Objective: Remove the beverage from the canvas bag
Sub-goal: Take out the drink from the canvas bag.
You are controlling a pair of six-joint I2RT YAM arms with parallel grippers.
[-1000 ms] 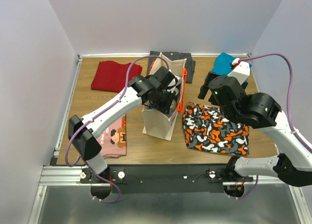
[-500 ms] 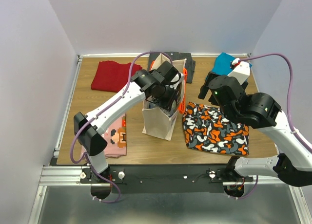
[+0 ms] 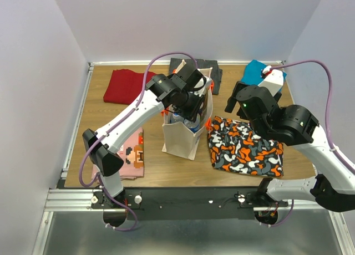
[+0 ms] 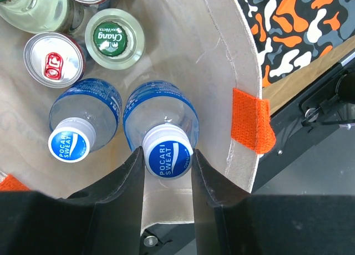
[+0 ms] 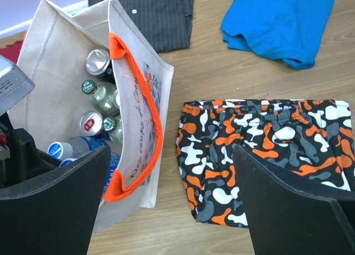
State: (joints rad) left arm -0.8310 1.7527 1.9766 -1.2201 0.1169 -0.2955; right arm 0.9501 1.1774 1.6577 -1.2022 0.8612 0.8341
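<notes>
The beige canvas bag [image 3: 180,139] with orange handles stands upright mid-table. My left gripper [image 3: 186,107] reaches into its mouth. In the left wrist view the left gripper [image 4: 166,155] is shut on the white-and-blue cap of a blue Pocari Sweat bottle [image 4: 161,108], close to the bag's wall [image 4: 222,55]. A second Pocari bottle [image 4: 83,122], a can [image 4: 54,58] and a green-capped bottle [image 4: 113,36] stand beside it. My right gripper [image 3: 236,100] hovers open to the right of the bag [image 5: 61,50], holding nothing.
Camouflage shorts [image 3: 244,147] lie right of the bag. A red shirt [image 3: 126,86] is at the back left, a dark garment [image 3: 197,66] behind the bag, a blue garment [image 3: 256,72] at the back right, and a pixel-print shirt [image 3: 130,155] at the front left.
My left gripper has risen a little at the bag's mouth with the bottle in its jaws. The right arm has stayed still.
</notes>
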